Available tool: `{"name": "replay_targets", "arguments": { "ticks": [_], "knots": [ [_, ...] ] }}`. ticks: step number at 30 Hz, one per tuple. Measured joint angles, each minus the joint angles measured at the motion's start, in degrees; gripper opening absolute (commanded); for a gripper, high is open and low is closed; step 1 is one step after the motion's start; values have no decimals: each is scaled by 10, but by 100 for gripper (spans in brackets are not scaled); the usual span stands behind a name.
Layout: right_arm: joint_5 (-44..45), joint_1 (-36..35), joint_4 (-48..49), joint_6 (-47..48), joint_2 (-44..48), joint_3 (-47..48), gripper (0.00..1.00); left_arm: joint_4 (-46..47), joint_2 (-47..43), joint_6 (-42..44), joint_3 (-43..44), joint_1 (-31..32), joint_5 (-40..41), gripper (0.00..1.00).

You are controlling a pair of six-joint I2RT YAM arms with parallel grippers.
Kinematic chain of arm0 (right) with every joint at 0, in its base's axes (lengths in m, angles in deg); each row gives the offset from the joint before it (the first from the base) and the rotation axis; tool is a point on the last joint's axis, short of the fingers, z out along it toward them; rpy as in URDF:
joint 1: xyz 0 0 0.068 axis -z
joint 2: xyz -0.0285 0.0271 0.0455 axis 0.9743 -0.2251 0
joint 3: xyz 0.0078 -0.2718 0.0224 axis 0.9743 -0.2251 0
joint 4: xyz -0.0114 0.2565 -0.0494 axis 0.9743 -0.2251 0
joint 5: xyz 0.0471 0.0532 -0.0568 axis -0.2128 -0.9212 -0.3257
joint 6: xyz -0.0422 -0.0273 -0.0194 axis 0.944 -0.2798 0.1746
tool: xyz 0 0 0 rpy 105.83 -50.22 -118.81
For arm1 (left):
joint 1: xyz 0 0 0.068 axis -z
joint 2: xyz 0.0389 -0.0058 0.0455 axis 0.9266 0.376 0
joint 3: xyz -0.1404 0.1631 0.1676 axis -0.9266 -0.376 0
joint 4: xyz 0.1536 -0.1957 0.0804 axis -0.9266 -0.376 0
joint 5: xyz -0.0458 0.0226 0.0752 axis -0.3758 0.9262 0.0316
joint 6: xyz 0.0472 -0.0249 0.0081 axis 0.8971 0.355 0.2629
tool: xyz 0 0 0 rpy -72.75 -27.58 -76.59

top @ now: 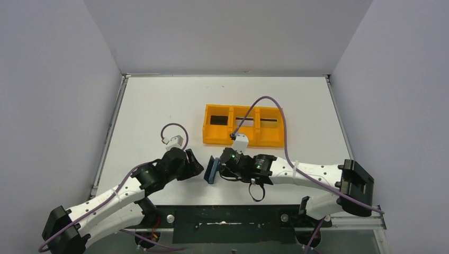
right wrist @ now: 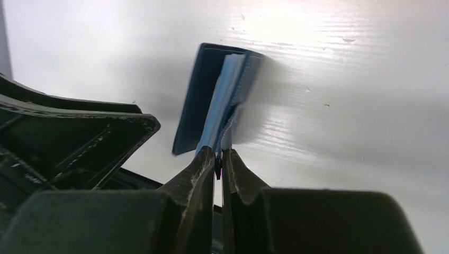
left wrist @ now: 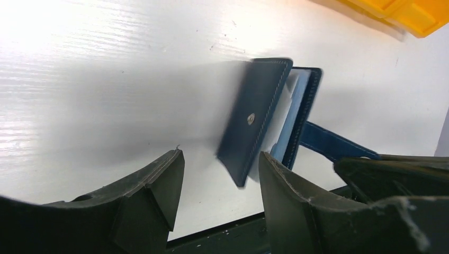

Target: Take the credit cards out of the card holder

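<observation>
The card holder [top: 212, 170], a dark navy bifold, is held up in the air over the table's front, partly spread, between my two grippers. In the left wrist view its outer half [left wrist: 254, 116] carries a small snap, with the lighter blue inside [left wrist: 299, 103] and the closure tab [left wrist: 333, 144] behind. A pale card edge [left wrist: 285, 108] shows between the halves; any other credit cards are hidden. My left gripper [left wrist: 219, 156] is open, and the holder's lower corner hangs just beyond its fingers. My right gripper [right wrist: 219, 153] is shut on the holder's dark blue closure tab.
An orange three-compartment tray [top: 212, 138] lies behind the grippers at mid table, with a dark item in its left bay. The table's black front rail [top: 227, 217] runs close below the holder. My right arm's cable [top: 275, 106] arches over the tray.
</observation>
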Motion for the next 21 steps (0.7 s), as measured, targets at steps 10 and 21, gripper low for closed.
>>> {"name": "replay_targets", "arguments": {
  "ticks": [10, 21],
  "knots": [
    [-52, 50, 91, 0, 42, -51, 0, -30, -56, -19, 3, 0, 30, 54],
    [-144, 77, 181, 40, 38, -109, 0, -17, -64, -16, 1, 0, 16, 55]
  ]
}}
